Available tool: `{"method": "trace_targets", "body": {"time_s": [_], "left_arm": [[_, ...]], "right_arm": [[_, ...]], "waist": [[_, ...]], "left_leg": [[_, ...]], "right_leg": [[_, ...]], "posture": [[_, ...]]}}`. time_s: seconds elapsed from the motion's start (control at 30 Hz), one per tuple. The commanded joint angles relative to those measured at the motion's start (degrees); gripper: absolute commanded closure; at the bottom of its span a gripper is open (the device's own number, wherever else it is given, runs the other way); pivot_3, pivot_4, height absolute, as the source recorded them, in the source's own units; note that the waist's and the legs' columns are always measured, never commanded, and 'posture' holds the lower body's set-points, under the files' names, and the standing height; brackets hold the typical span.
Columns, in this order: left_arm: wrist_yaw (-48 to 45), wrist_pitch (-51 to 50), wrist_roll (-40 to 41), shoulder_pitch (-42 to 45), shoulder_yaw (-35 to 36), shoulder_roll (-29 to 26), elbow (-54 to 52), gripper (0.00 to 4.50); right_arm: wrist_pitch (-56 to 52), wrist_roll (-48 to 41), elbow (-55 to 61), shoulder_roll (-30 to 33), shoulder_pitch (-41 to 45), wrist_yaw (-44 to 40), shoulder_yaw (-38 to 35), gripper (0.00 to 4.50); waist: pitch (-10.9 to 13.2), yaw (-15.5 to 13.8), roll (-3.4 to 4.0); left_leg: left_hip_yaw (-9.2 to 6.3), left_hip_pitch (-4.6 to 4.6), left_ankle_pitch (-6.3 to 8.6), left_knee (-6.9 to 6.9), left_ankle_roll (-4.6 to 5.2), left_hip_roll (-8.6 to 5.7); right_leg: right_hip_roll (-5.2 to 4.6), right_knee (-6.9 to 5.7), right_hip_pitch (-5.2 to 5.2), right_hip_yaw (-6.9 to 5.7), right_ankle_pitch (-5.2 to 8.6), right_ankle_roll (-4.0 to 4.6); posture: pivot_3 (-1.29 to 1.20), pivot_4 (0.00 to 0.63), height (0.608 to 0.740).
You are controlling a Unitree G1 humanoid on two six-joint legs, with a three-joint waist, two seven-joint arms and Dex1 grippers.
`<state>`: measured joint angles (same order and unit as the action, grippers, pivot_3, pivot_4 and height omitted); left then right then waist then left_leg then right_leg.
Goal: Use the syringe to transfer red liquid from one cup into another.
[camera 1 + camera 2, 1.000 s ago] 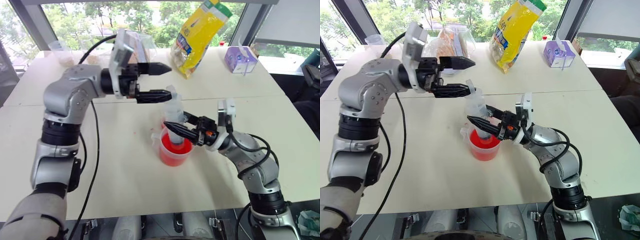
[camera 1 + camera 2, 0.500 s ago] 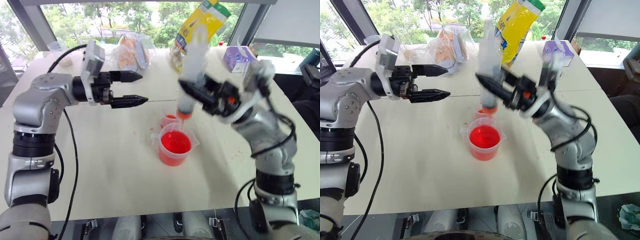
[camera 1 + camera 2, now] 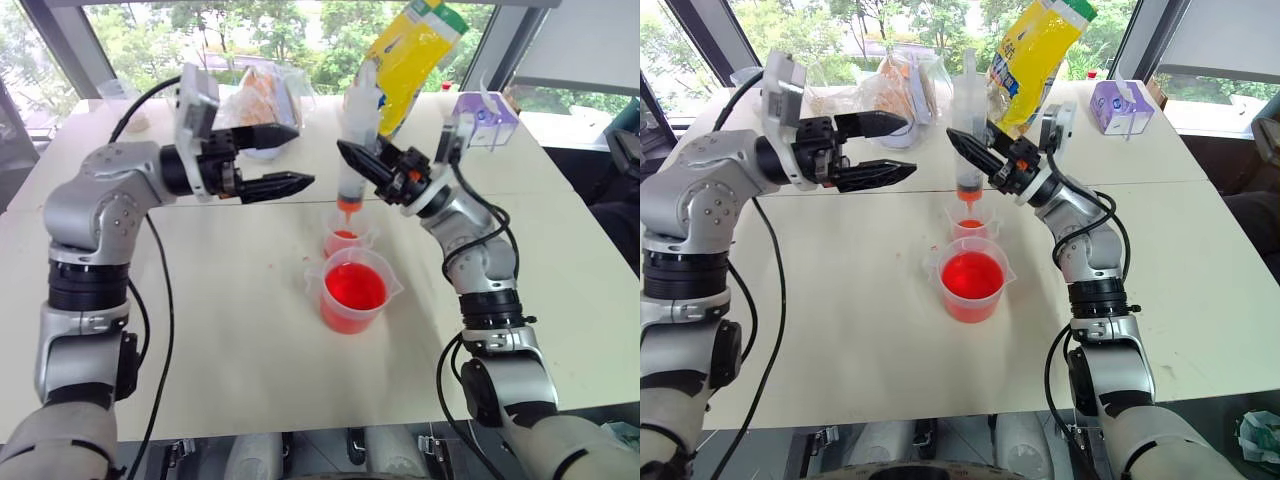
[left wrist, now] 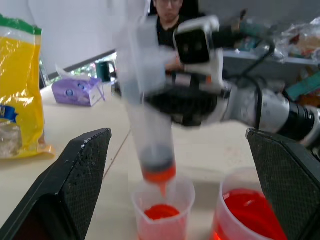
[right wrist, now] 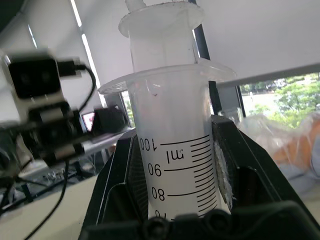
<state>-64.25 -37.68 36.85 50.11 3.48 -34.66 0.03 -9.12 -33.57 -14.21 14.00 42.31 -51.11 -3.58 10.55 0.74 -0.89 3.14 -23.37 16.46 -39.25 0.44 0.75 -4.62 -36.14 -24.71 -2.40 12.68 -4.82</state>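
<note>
So compared to a second ago, the right gripper point(image 3: 372, 163) has lifted the syringe point(image 3: 355, 150) out of the big beaker point(image 3: 352, 292) and now holds it upright over the small cup point(image 3: 344, 240), orange tip pointing down just above the rim. It's still clamped tight around the barrel; the right wrist view shows the printed scale sitting between the two black fingers. The left gripper point(image 3: 287, 158) has backed off to the left, away from the syringe top where it was hovering before, and its fingers are spread wide apart, holding nothing.

Count-wise: one syringe, one beaker with a good amount of red liquid point(image 3: 353, 287), and one small cup just behind it with a little red at the bottom. Both sit touching or nearly so, mid table point(image 3: 230, 330). At the far edge there's one yellow bag point(image 3: 405, 60), one purple tissue box point(image 3: 482, 118), and one clear bag with orange-ish stuff point(image 3: 262, 100).
</note>
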Motion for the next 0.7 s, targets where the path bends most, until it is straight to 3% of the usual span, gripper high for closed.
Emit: {"method": "trace_targets", "body": {"time_s": [0.03,0.3,0.7], "left_arm": [[0.9,2.0,-0.2,3.1,-0.2,1.8,0.3,0.05],[1.1,3.6,-0.6,9.1,-1.8,8.5,5.7,0.05],[1.3,5.8,-4.3,11.5,-4.0,12.8,11.3,0.05]], "right_arm": [[2.4,0.7,0.8,-0.6,0.2,-1.1,-0.6,3.12],[2.3,2.0,2.0,-1.0,-1.7,-1.4,0.1,3.12],[2.3,3.0,2.7,-1.2,-2.2,-1.7,0.4,3.12]], "waist": [[0.0,0.0,0.0],[0.0,0.0,0.0],[0.0,0.0,0.0]], "left_leg": [[-0.01,0.01,0.0,0.0,0.0,0.01],[0.0,0.04,-0.02,0.0,-0.04,0.01],[-0.01,0.04,-0.02,0.0,-0.04,0.01]], "right_leg": [[0.01,-0.01,0.0,0.0,0.0,0.0],[0.02,-0.06,0.0,0.0,0.0,0.0],[0.03,-0.05,0.0,-0.01,0.0,0.0]], "posture": [[0.0,0.15,0.74],[0.0,0.15,0.74],[0.0,0.15,0.74]]}}
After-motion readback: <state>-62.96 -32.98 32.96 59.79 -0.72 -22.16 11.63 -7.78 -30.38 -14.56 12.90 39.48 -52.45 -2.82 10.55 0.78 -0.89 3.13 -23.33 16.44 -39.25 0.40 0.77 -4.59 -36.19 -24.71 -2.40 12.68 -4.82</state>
